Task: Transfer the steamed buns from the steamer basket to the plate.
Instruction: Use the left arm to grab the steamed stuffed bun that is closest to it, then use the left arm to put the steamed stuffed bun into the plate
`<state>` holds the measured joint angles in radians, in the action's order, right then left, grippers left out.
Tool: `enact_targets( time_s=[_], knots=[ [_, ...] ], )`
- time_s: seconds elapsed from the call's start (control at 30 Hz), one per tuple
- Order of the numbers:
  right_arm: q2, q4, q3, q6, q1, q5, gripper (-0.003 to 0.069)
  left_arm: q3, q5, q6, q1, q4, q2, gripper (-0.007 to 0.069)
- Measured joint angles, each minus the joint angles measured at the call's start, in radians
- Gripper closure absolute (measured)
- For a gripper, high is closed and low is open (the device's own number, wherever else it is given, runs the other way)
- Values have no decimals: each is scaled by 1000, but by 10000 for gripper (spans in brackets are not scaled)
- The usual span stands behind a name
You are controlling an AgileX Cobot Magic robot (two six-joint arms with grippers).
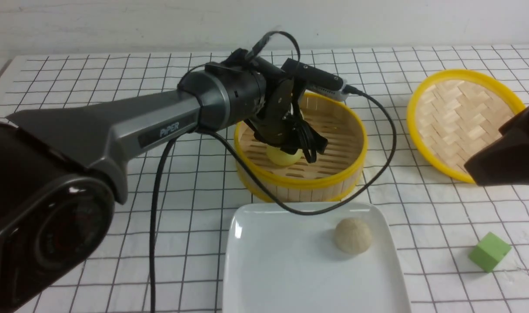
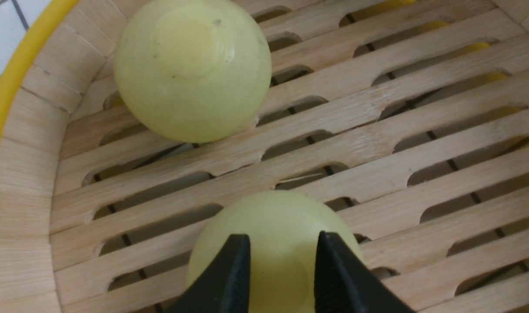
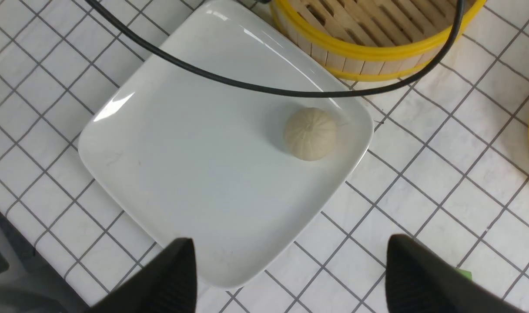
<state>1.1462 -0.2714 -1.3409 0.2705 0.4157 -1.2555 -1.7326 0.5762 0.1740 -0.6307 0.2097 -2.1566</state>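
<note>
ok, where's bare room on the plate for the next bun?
Large glossy white rounded-square plate: left half and near side bare. Crowded far right: greyish beige bun, plus black cable crossing the far edge by the round bamboo steamer basket.

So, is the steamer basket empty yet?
Not empty: the steamer basket holds two yellow buns, one at the left gripper.

We're at a lab-style robot test bench: white tabletop ruled in a black grid (image 1: 421,208), plain white wall (image 1: 377,21) behind, a grey-and-black robot arm lettered PiPER (image 1: 160,126) trailing a loose black cable (image 1: 152,226). Kitchen props dress it: a round bamboo steamer basket with yellow rim bands (image 1: 308,180), a glossy white rounded-square plate (image 1: 282,269), a small green cube (image 1: 489,251).
</note>
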Motion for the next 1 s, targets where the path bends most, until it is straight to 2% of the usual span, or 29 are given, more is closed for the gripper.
enact_targets(
  time_s=[0.23,0.3,0.33,0.37,0.47,0.7,1.0],
  knots=[
    [0,0,0,0,0,0,101,-5,-22,0,0,29,-11,400],
    [0,0,0,0,0,0,101,-5,-8,0,0,47,-12,496],
    [0,0,0,0,0,0,101,-5,-8,0,0,46,-12,496],
    [0,0,0,0,0,0,101,-5,8,0,0,55,-12,564],
    [0,0,0,0,0,0,101,-5,43,0,0,66,-12,595],
    [0,0,0,0,0,0,101,-5,87,0,0,72,38,595],
    [0,-1,0,1,0,0,101,-4,243,0,0,74,308,595]
  ],
)
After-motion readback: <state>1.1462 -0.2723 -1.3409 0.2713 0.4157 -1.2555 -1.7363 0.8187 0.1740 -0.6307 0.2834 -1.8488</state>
